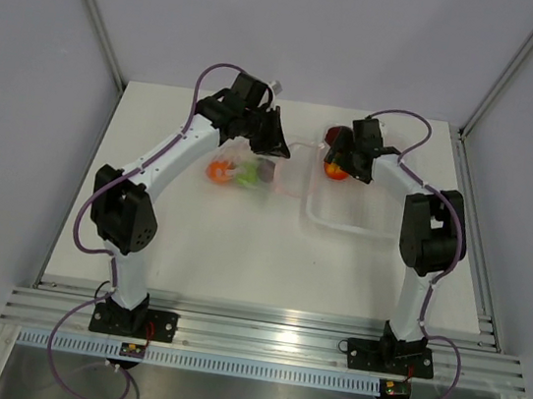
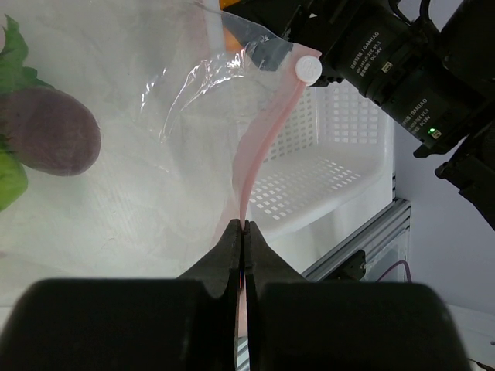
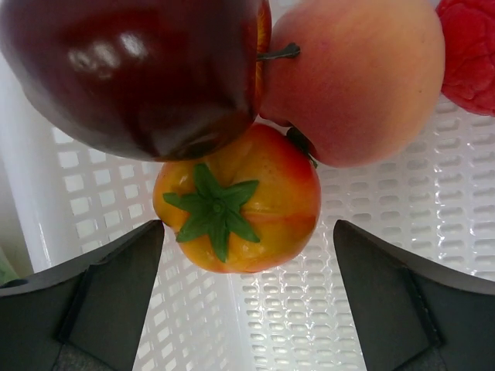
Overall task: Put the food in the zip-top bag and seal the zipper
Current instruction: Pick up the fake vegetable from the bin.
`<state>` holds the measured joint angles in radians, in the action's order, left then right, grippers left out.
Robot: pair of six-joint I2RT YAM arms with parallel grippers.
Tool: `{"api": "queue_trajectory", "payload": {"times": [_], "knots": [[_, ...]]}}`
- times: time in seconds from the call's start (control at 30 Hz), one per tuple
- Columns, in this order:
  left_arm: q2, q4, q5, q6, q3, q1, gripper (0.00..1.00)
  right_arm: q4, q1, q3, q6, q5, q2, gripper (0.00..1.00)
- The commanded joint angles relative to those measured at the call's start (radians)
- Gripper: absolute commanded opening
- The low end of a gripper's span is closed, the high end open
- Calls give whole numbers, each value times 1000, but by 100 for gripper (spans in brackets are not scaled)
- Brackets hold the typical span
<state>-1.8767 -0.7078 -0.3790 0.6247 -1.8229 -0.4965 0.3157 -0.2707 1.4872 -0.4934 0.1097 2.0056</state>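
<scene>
bench (image 1: 190, 248) | left arm stretched toward 12 o'clock over zip-top bag (image 1: 248, 162), mid-bench, purple food (image 2: 50, 131) inside | white tray (image 3: 402, 294) at 1 o'clock | left tool (image 2: 244, 227) pinched tight on zipper (image 2: 267, 137) | right tool (image 3: 247, 228) spread wide, empty, straddling orange-yellow fruit (image 3: 236, 205) in tray

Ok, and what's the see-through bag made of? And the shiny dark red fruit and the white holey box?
The bag looks like thin, clear plastic film: it crinkles, glints and shows the purple food through. The dark red fruit seems glossy hard plastic, judging by its sharp light spots, though that's a guess. The white box looks like stiff moulded plastic with neat rows of holes.
</scene>
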Motion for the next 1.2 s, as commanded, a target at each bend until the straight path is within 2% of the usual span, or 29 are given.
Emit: {"api": "queue_trajectory", "payload": {"times": [0.0,0.13,0.23,0.4,0.47,0.6,0.9,1.17], "knots": [[67,31,-11,-17,4,9,0,-53,5,50,-25,-27,24,99],[70,31,-9,-17,7,9,0,-78,7,47,-34,-22,42,99],[73,30,-9,-20,11,9,0,-107,10,21,-36,-18,30,93],[79,30,-4,-22,19,9,0,-144,11,-39,-36,-15,-19,74],[79,31,-6,-20,23,9,0,-148,11,-76,-37,-19,-54,71],[82,34,-4,-17,24,9,0,-156,10,-174,-37,-25,-134,69],[67,34,-14,-14,7,7,0,-132,10,-378,-42,-24,-430,68],[41,39,-8,-8,-1,7,0,-63,-18,-395,-36,-105,-674,65]]}}
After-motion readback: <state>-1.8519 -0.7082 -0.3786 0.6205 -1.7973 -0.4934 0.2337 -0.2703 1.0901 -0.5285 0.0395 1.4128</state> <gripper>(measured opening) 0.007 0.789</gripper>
